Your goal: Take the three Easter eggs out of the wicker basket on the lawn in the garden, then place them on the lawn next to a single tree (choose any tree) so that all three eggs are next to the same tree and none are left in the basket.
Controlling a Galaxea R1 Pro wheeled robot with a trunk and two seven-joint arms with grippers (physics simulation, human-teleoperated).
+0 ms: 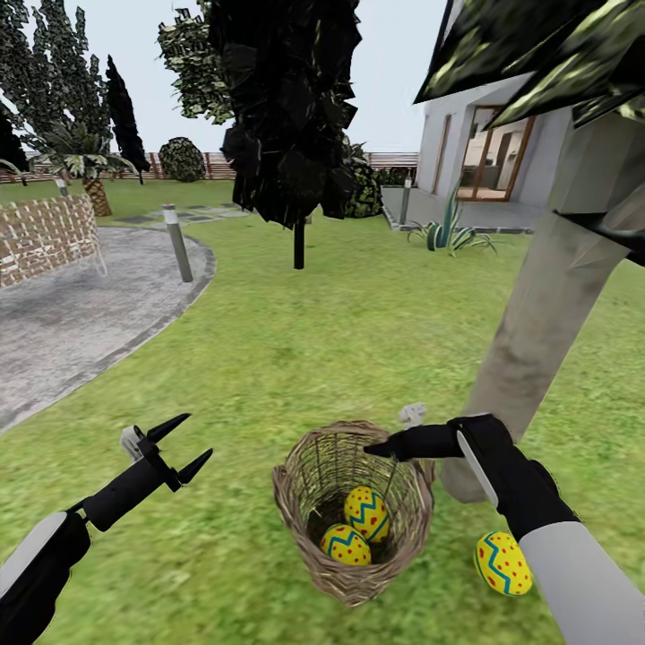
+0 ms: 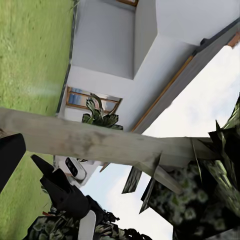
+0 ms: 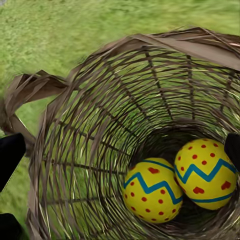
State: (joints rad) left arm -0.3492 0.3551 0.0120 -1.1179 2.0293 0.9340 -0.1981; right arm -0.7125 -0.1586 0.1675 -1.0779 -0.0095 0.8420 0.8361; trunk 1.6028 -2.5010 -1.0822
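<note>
Reaching over the wicker basket (image 1: 351, 511) on the lawn (image 1: 296, 349), the right gripper (image 1: 394, 445) is hovering at the rim, its fingers too hidden to tell spread from closed. Two Easter eggs (image 3: 180, 185) are lying side by side directly below it; a third egg (image 1: 502, 563) is resting by the tree (image 1: 546, 331). Farther off, the left gripper (image 1: 184, 443) is hanging spread and empty.

Black pointed claw (image 1: 182, 445) fingers, black wrists, white forearms.
</note>
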